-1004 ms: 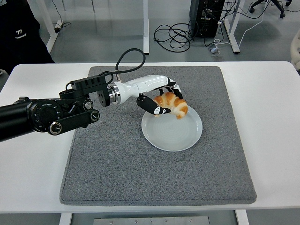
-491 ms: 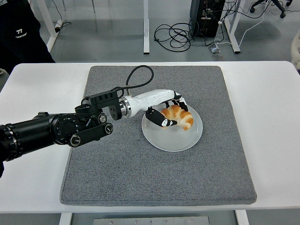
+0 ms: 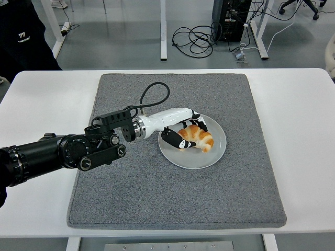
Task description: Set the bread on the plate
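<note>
The left hand (image 3: pixel 184 132) reaches in from the left side over the gray mat (image 3: pixel 172 157). Its arm is black near the edge and white near the hand. The fingers are curled around the bread (image 3: pixel 197 138) and pinch it, with the thumb on the near side and the other fingers on the far side. The bread is golden brown and looks like a croissant. It sits over the white plate (image 3: pixel 192 157), near the plate's middle, and seems to touch it, but I cannot tell for sure. The plate lies on the mat, a bit right of the middle. The mat lies on the white table (image 3: pixel 303 136). A person in dark clothes (image 3: pixel 23 36) stands at the top left, behind the table.
</note>
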Robot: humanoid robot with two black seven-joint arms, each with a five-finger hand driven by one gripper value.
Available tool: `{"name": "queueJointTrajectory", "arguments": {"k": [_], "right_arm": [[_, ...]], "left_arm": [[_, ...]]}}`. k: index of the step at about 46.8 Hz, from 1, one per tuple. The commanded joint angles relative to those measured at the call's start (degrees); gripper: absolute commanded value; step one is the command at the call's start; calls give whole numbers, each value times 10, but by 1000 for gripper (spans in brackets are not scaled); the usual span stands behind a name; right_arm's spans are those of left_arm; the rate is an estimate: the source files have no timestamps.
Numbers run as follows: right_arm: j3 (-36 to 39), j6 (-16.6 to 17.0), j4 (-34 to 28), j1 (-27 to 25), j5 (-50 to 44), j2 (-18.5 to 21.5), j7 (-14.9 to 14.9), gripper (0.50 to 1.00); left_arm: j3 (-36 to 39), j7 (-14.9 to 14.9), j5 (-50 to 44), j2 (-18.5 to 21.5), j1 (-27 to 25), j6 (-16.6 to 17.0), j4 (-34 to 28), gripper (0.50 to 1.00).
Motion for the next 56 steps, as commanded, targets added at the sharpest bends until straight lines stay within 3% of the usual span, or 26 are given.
{"name": "queueJointTrajectory", "arguments": {"k": [1, 13, 31, 35, 56], "right_arm": [[0, 0, 0, 0, 0, 0, 0, 1000], [0, 0, 0, 0, 0, 0, 0, 1000], [0, 0, 0, 0, 0, 0, 0, 1000], [0, 0, 0, 0, 0, 0, 0, 1000], [0, 0, 0, 0, 0, 0, 0, 1000]], "left_arm": [[-1, 0, 0, 0, 2, 0, 0, 500], [-2, 0, -7, 0, 4, 0, 0, 504], [-7, 0, -8, 0, 12, 0, -7, 795], [-8, 0, -8, 1, 12, 0, -8, 837], [-8, 3, -30, 12, 9, -1, -39, 907]]}}
